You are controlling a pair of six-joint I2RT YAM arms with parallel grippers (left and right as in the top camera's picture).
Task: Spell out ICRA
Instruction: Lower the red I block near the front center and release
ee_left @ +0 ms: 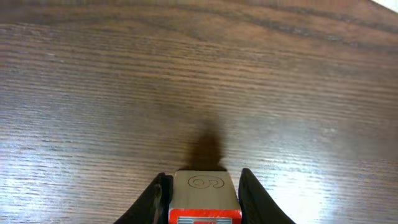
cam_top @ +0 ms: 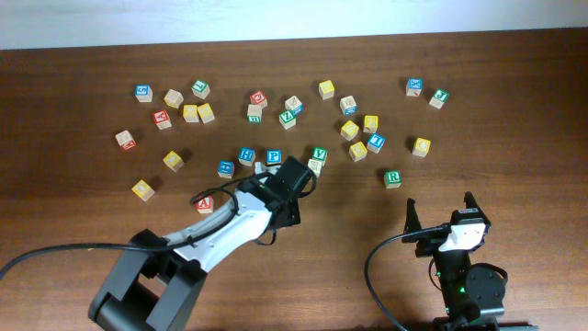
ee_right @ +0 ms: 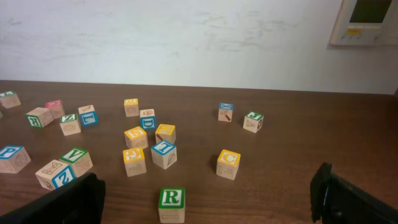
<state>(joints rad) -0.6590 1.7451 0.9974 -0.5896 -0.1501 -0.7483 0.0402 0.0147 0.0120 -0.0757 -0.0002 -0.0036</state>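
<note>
Left tool (ee_left: pixel 204 194): clamped on a red-printed cube (ee_left: pixel 205 185); its letter is hidden, and the pale face in the wrist view shows an engraved figure.
Blue P cube (cam_top: pixel 274 158): just beyond the left tool.
Right tool (cam_top: pixel 441 210): fingers wide apart, holding nothing, well above the table (cam_top: pixel 83 101).
Green R cube (ee_right: pixel 171 199): just ahead of the right tool, standing alone.
Yellow C cube (ee_right: pixel 228 163): beyond the R, slightly to the right.
Other cubes (cam_top: pixel 190 112): scattered across the far half of the table.
</note>
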